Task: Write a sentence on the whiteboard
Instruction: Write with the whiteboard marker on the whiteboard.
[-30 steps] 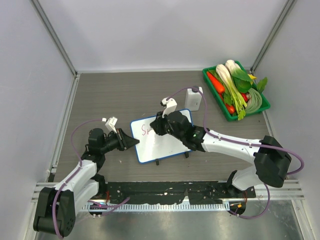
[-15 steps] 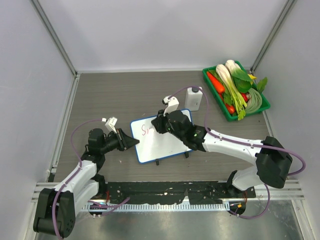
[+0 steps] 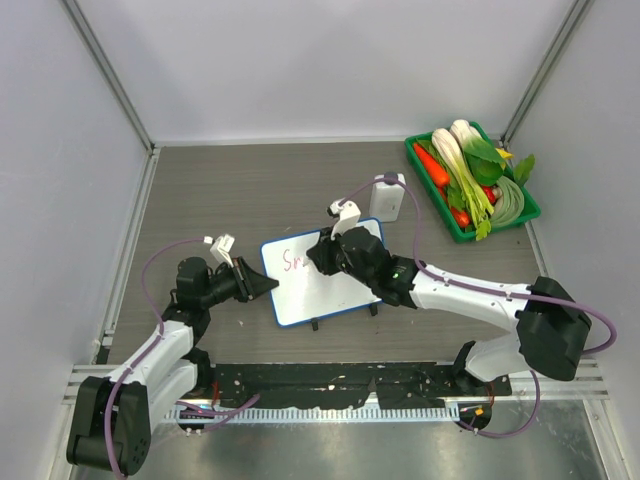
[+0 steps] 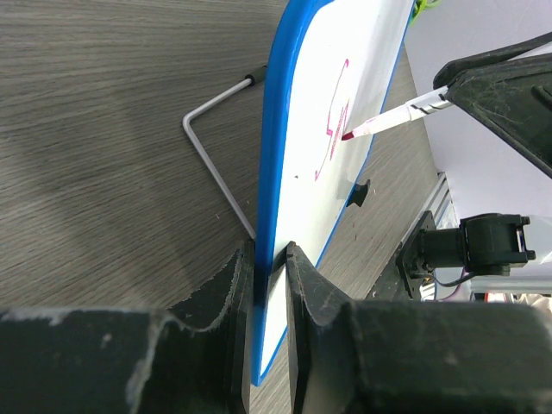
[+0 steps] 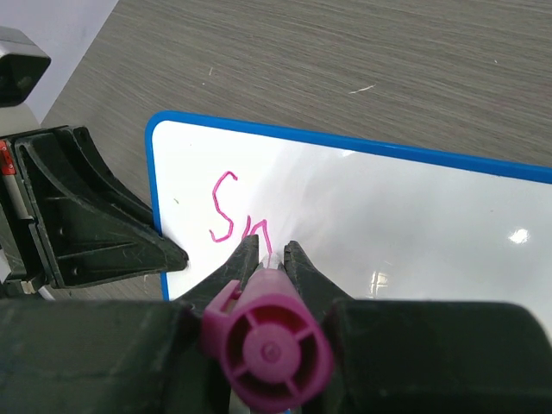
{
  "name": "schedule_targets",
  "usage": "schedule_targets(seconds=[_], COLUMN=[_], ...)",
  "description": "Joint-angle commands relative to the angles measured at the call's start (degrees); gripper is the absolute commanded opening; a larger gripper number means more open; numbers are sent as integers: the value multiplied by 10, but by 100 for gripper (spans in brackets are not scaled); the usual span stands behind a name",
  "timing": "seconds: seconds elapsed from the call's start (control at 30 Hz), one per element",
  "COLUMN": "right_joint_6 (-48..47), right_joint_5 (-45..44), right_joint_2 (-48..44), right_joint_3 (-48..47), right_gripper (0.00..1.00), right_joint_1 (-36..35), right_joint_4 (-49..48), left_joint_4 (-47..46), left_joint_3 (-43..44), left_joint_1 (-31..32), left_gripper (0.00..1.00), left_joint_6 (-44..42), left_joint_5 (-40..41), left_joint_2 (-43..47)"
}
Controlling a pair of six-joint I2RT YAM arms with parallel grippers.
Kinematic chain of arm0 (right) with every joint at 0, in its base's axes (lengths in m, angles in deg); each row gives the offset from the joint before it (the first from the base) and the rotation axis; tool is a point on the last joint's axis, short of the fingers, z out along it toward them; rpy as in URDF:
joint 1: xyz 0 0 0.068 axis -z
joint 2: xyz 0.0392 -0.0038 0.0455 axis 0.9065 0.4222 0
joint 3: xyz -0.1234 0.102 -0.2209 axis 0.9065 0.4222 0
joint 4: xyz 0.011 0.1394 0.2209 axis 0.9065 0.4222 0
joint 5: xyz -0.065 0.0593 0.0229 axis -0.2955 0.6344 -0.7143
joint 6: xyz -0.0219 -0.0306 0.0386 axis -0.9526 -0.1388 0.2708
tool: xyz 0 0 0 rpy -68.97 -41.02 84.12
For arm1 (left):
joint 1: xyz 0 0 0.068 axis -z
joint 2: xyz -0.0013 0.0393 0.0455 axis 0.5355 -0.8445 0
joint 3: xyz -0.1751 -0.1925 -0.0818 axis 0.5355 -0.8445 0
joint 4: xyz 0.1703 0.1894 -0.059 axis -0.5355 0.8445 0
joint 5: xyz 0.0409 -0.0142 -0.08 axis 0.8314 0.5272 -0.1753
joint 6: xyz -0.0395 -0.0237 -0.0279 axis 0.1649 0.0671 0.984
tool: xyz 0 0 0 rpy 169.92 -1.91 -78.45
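Note:
The whiteboard (image 3: 325, 290), white with a blue rim, stands tilted on the table's middle. My left gripper (image 3: 268, 287) is shut on its left edge; the left wrist view shows the blue rim (image 4: 274, 155) pinched between the jaws (image 4: 269, 254). My right gripper (image 3: 325, 255) is shut on a magenta marker (image 5: 267, 349) with its tip on the board (image 4: 349, 135). The sentence (image 5: 237, 216) is magenta strokes reading roughly "Sm" near the board's top left corner (image 3: 293, 261). The rest of the board (image 5: 405, 216) is blank.
A white bottle (image 3: 387, 196) stands just behind the board's right end. A green tray (image 3: 522, 195) of vegetables sits at the back right. The board's wire stand (image 4: 211, 164) and black feet (image 3: 315, 323) rest on the table. Walls enclose three sides.
My right gripper has moved the marker slightly right along the board, and the magenta writing has grown from an "S" to about "Sm". The left arm and board have not moved.

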Motion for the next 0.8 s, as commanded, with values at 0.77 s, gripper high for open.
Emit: schedule_targets(seconds=[0.77], right_joint_6=[2], right_joint_5=[-54], right_joint_2=[-2], right_joint_3=[-42], right_gripper=[1], right_joint_1=[5], right_joint_4=[-24], left_joint_4=[-15], left_joint_3=[1], left_joint_1=[1], left_gripper=[0], left_joint_6=[-10], left_joint_5=[5], left_joint_2=[6])
